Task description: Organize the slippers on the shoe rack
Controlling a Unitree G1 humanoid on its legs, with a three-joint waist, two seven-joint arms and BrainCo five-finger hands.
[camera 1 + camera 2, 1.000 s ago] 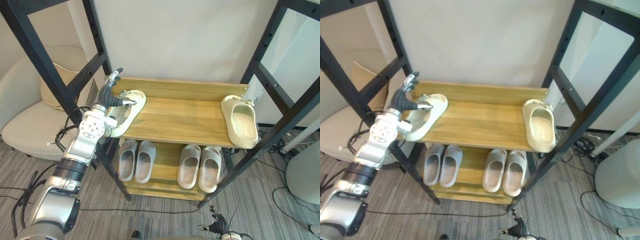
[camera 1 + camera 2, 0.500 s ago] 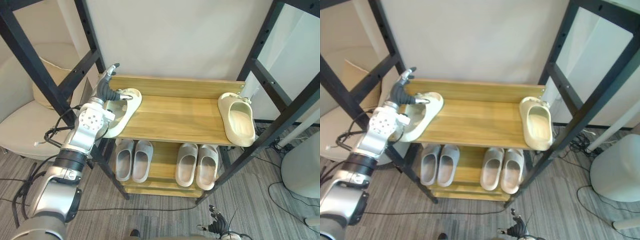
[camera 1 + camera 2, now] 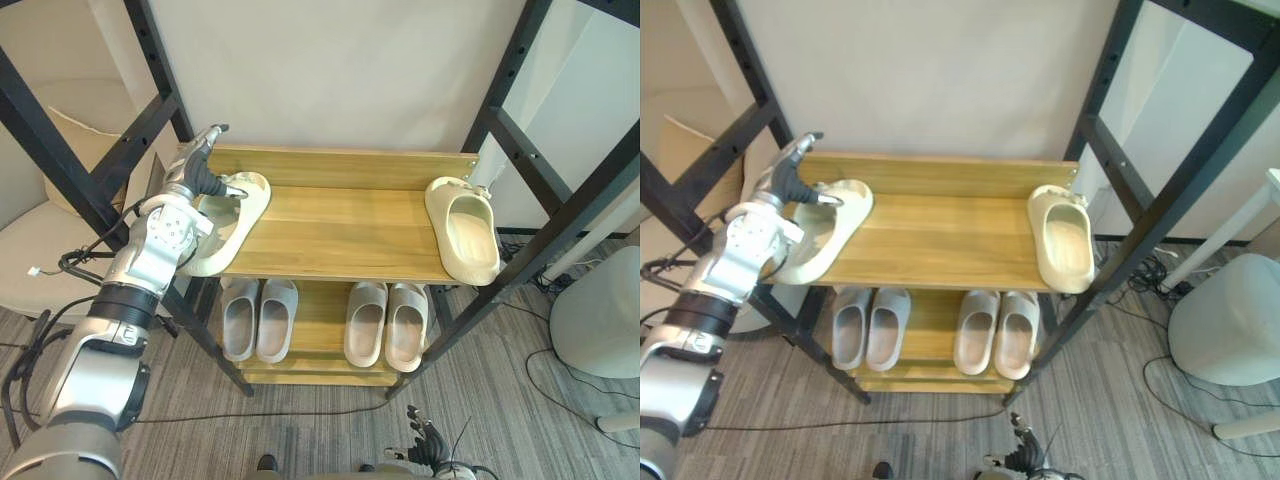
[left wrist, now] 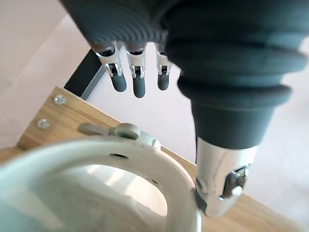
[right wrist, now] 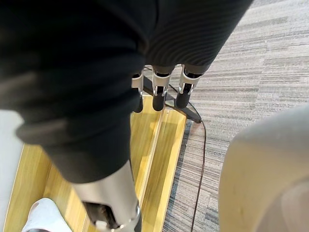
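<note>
1. On the shoe rack's [image 3: 340, 232] top shelf, left eye view: left slipper [image 3: 228, 225] at the left end, overhanging the edge, left hand [image 3: 190, 182] at its strap; right slipper [image 3: 466, 230] at the right end; grey slippers [image 3: 258, 318] below.
2. Right eye view: right hand [image 3: 1025, 456] low in view, well above the floor [image 3: 1140, 400].
3. Left wrist view: holds fingers [image 4: 138, 88] straight, clear of the slipper; sets thumb [image 4: 219, 189] against its rim.
4. Right wrist view: grips nothing, fingers straight, above the floor.

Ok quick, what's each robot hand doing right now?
Left robot hand: open, thumb touching the cream slipper.
Right robot hand: open, holding nothing.
</note>
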